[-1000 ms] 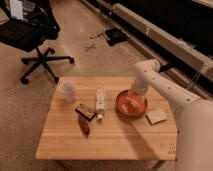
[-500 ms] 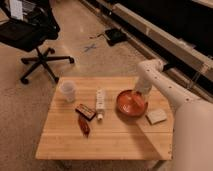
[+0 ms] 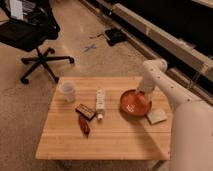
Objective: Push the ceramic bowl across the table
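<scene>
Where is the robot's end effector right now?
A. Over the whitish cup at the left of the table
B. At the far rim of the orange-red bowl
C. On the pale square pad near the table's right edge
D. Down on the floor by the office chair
B: the end effector comes down at the far rim of the ceramic bowl on the table.

Warm, dim light (soft shadows) over end effector (image 3: 138,93) at ceramic bowl (image 3: 133,106).
</scene>
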`<state>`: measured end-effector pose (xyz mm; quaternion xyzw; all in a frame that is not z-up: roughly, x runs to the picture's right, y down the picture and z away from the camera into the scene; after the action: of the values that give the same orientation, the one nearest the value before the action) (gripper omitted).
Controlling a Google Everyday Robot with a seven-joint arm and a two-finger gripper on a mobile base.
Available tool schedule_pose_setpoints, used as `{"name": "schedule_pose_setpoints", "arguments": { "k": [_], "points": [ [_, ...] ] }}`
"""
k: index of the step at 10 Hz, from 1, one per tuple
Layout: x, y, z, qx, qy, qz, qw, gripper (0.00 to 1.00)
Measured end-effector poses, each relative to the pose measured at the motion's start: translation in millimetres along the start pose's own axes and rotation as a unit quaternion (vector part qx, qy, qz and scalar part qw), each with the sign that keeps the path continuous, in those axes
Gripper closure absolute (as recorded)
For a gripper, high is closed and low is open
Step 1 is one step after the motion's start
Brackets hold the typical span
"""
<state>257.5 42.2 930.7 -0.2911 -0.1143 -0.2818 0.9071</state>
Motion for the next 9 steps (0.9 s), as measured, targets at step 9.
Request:
{"name": "schedule_pose_setpoints", "arguments": {
  "k": [9],
  "points": [
    [42.4, 18.5, -1.4, -0.007, 0.029, 0.051, 0.9982, 0.35]
  ]
}}
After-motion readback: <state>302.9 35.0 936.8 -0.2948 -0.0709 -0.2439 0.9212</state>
